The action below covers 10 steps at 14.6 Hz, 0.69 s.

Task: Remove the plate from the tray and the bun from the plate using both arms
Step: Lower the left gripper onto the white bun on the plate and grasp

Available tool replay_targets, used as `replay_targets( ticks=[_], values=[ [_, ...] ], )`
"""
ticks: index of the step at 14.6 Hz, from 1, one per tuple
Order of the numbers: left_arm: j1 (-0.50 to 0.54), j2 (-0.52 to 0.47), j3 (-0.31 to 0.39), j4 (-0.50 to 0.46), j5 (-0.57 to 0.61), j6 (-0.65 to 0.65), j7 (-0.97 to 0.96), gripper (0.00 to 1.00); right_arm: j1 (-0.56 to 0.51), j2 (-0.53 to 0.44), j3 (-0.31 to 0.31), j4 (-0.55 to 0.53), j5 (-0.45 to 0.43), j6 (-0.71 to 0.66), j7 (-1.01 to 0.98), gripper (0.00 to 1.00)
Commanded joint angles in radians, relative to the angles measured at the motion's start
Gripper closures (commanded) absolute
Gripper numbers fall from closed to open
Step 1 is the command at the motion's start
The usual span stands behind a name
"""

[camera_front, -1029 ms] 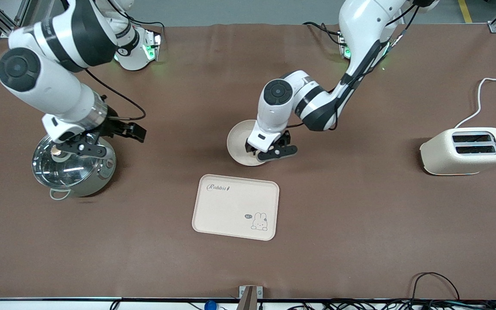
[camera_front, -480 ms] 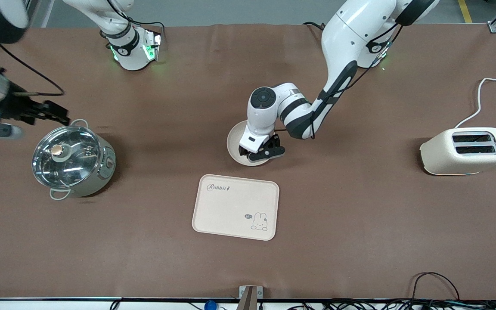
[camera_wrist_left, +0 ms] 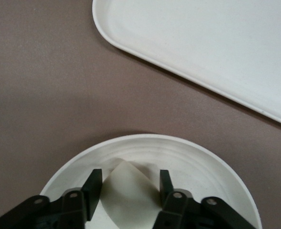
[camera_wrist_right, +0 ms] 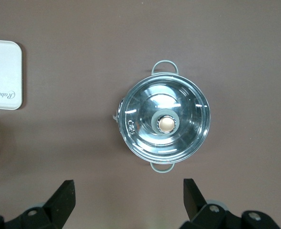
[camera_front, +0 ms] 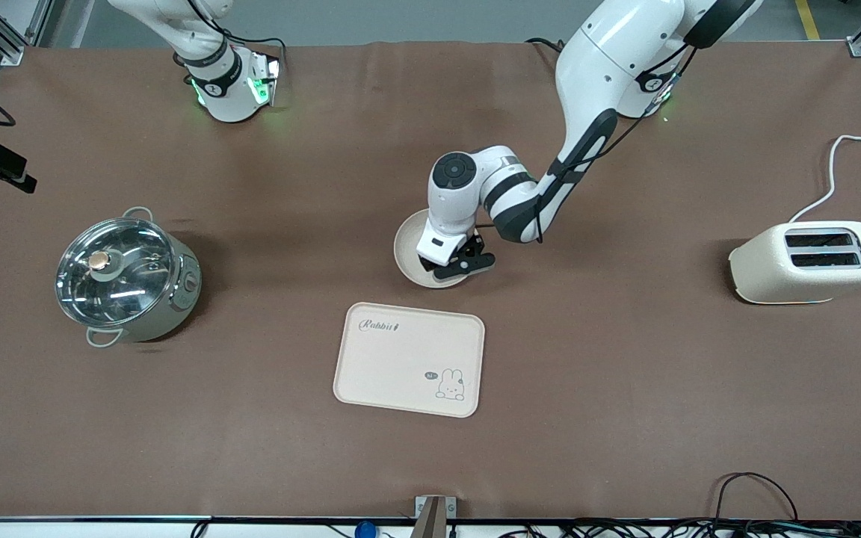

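Observation:
The round cream plate (camera_front: 408, 250) lies on the table, just farther from the front camera than the rabbit tray (camera_front: 408, 359). My left gripper (camera_front: 454, 263) is down on the plate. In the left wrist view the fingers (camera_wrist_left: 94, 185) press both sides of the pale bun (camera_wrist_left: 128, 191), which rests on the plate (camera_wrist_left: 212, 162). My right gripper (camera_wrist_right: 128, 187) is open and empty, raised high at the right arm's end of the table. It looks down on the lidded pot (camera_wrist_right: 165, 123).
A steel pot with a glass lid (camera_front: 128, 276) stands toward the right arm's end. A cream toaster (camera_front: 808, 261) with a white cord stands toward the left arm's end. The tray's corner shows in the left wrist view (camera_wrist_left: 216, 47).
My right arm has swung up and away from over the pot to the table's edge. My left gripper has shifted slightly farther over the plate.

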Motion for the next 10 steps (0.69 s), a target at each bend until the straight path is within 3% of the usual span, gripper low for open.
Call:
replay_targets(
  ticks=[1,3,6,10],
  values=[
    [-0.007,-0.011,0.002,-0.003,0.019,-0.004,-0.037,0.80,0.055,0.008,-0.014,0.009,-0.012,-0.011,0.016,0.00],
    [0.005,-0.019,-0.001,-0.002,0.007,-0.006,-0.028,0.93,0.060,0.009,-0.011,-0.001,-0.008,-0.013,0.047,0.00],
    [0.100,-0.092,-0.081,0.001,-0.037,-0.125,0.052,0.97,0.051,0.009,-0.013,-0.006,-0.007,-0.014,0.044,0.00],
    [0.464,-0.212,-0.315,0.011,-0.135,-0.331,0.384,0.97,0.049,0.011,-0.013,-0.001,-0.001,-0.002,0.045,0.00]
  ],
)
